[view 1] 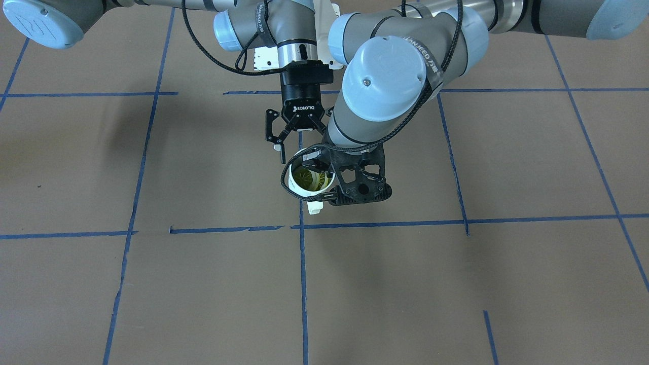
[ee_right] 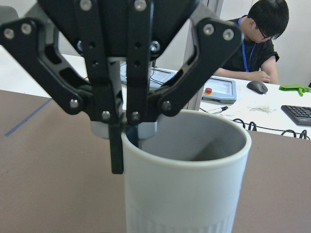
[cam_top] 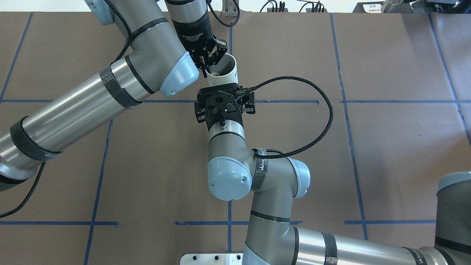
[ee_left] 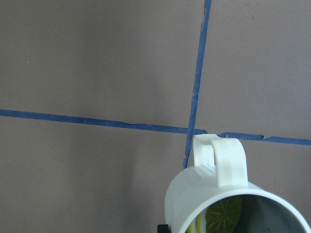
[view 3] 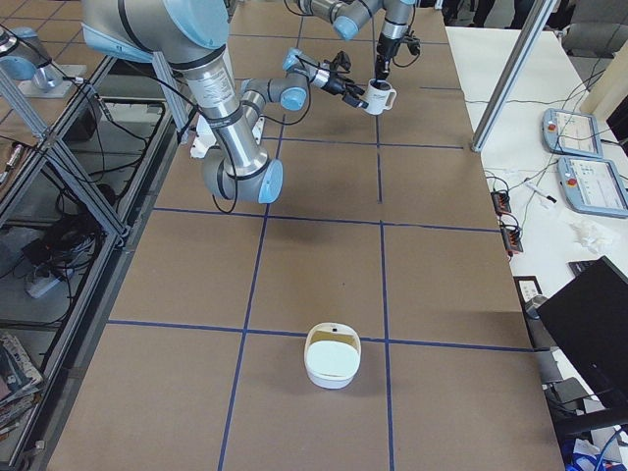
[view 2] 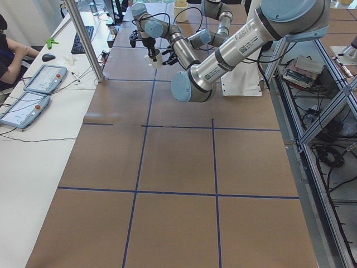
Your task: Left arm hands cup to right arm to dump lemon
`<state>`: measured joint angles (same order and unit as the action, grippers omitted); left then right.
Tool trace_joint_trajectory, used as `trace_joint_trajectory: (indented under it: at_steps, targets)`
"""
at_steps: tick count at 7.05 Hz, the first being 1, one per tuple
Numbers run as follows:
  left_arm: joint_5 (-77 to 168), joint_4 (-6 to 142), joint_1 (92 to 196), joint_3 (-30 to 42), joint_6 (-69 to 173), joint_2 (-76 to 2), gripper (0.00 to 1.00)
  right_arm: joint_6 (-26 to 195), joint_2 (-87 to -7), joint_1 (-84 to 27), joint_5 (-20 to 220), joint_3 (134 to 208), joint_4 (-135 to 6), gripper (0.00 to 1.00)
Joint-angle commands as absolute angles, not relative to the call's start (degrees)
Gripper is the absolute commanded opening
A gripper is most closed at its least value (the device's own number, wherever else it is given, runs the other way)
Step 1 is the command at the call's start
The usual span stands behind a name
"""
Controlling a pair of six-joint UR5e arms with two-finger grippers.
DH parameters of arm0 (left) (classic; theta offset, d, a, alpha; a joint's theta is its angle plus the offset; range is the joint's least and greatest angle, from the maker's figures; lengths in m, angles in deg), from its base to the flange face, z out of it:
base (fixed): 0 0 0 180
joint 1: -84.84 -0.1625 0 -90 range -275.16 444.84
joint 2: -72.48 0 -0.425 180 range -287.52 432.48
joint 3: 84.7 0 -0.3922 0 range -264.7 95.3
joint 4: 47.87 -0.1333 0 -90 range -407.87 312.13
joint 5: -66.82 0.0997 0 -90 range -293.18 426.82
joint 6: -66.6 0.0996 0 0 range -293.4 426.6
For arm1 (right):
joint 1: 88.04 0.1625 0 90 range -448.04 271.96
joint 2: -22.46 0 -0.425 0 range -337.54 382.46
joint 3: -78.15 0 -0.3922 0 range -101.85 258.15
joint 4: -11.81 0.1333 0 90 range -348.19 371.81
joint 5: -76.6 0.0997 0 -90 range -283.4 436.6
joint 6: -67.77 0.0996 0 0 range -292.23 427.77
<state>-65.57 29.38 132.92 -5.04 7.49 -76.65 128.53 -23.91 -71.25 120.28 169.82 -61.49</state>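
Right gripper is open around the cup [cam_top: 228,75]; left gripper is pinching the cup's rim, one finger inside, one outside. Lemon [view 1: 307,177] is lying inside the cup.
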Motion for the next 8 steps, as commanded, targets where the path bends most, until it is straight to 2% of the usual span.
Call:
trace_joint_trajectory:
  at_steps: [1,8]
  targets:
    - [-65.99,28.95,132.91,-2.97,7.45,-75.36,0.00,128.50,-23.95,-71.25,120.28,169.82,-61.49,0.99]
    - [-68.01,28.86,132.47,-1.73,7.45,-75.00,0.00,128.50,-24.21,-71.25,120.28,169.82,-61.49,0.99]
